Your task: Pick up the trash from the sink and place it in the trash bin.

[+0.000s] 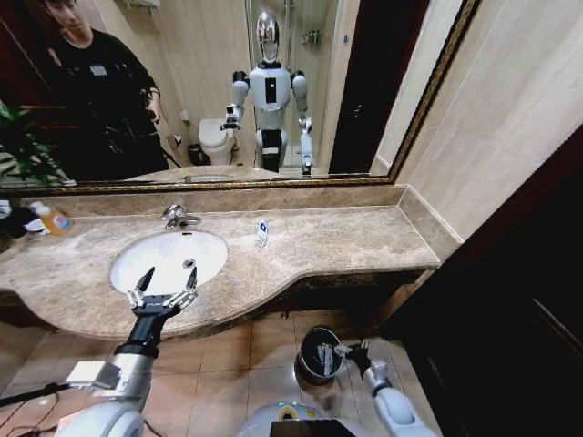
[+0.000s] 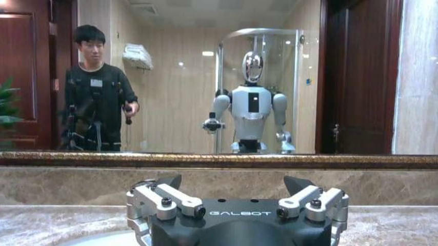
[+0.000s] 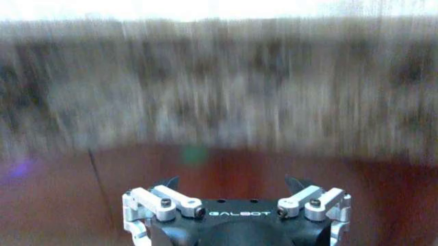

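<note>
The white oval sink [image 1: 137, 264] is set in the beige marble counter, with a chrome faucet [image 1: 178, 217] behind it. One piece of trash, a tiny clear bottle with a blue label [image 1: 261, 233], stands on the counter just right of the basin. My left gripper [image 1: 162, 289] [image 2: 233, 182] hovers over the sink's front rim, open and holding nothing. The round black trash bin [image 1: 305, 350] with a shiny rim sits on the floor under the counter. My right gripper [image 1: 351, 350] [image 3: 233, 182] is low beside the bin's right rim, open and holding nothing.
An orange-and-clear soap bottle [image 1: 55, 220] stands at the counter's far left beside a plant [image 1: 23, 146]. A large mirror [image 1: 228, 91] runs along the wall behind. A dark wooden door or cabinet [image 1: 519, 300] closes off the right side. The floor is tiled.
</note>
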### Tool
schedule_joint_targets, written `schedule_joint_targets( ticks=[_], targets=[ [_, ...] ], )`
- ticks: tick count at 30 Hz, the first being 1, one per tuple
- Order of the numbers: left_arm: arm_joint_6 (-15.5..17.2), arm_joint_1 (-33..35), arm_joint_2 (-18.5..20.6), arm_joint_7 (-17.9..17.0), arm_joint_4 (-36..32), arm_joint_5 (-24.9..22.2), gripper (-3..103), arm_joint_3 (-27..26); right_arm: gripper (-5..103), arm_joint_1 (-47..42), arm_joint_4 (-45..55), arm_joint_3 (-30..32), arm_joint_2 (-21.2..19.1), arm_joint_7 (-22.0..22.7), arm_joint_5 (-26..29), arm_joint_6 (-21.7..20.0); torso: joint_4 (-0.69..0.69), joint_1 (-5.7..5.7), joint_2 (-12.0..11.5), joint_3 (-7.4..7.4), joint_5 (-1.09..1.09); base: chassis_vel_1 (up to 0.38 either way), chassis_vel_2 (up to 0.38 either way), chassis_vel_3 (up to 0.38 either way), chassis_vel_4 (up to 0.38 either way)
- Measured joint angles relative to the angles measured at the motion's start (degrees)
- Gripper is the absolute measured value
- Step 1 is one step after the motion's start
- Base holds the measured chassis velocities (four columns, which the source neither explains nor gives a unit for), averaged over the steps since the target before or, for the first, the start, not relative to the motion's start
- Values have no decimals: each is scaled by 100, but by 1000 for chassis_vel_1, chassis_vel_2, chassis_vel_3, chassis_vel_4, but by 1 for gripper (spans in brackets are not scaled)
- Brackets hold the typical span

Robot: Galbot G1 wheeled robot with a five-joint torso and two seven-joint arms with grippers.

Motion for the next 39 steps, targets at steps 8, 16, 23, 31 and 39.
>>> schedule_joint_targets(
  ticks=[8,16,23,31,39],
  targets=[
    [0,0,0,0,0,0,100,0,100,-477,2470,370,-184,-345,154,-825,0,0,0,0,-3,0,0,0,0],
    [0,-1,0,0,0,0,100,0,100,889,2964,2,-485,-234,533,-2111,1,1,0,0,-1,0,0,0,0],
    [0,0,0,1,0,0,100,0,100,2339,1968,-1182,-673,7,406,-2284,1,1,-1,1,-1,0,0,0,0],
    [0,0,-1,0,0,0,100,0,100,3682,1095,-2320,-496,606,962,-2748,1,1,0,0,-2,0,0,0,0],
    [0,0,-1,0,0,0,100,0,100,4702,35,-3000,-23,1006,1147,-2798,1,1,-1,1,-3,0,0,0,0]
  ],
)
